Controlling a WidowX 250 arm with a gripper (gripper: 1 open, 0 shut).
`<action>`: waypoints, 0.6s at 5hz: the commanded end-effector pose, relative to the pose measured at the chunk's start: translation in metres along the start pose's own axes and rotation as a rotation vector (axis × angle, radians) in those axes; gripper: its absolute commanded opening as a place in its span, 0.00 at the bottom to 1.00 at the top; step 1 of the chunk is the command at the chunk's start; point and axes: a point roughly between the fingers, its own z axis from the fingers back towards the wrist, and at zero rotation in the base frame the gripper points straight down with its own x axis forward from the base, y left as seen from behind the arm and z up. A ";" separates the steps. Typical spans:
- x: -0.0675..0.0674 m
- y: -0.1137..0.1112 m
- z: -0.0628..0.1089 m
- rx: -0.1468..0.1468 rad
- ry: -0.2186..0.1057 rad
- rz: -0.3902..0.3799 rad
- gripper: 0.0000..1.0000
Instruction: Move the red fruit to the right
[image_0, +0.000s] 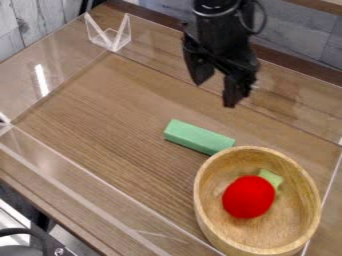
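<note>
Fruit (249, 197) in wooden bowl (214, 215); fingers (235, 95) spread above table.

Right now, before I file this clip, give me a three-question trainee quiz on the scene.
1. True or false: the red fruit lies inside the wooden bowl.
2. The claw is: A) shut on the fruit, B) open and empty above the table, C) gripping the green block.
3. Fill in: the green block lies on the table, to the upper ____ of the bowl.

Key: 1 true; 2 B; 3 left.
</note>
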 end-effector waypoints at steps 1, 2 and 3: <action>0.018 0.004 0.006 0.017 -0.075 -0.021 1.00; 0.019 0.004 -0.001 0.022 -0.076 -0.026 1.00; 0.017 0.004 -0.006 0.020 -0.072 -0.029 1.00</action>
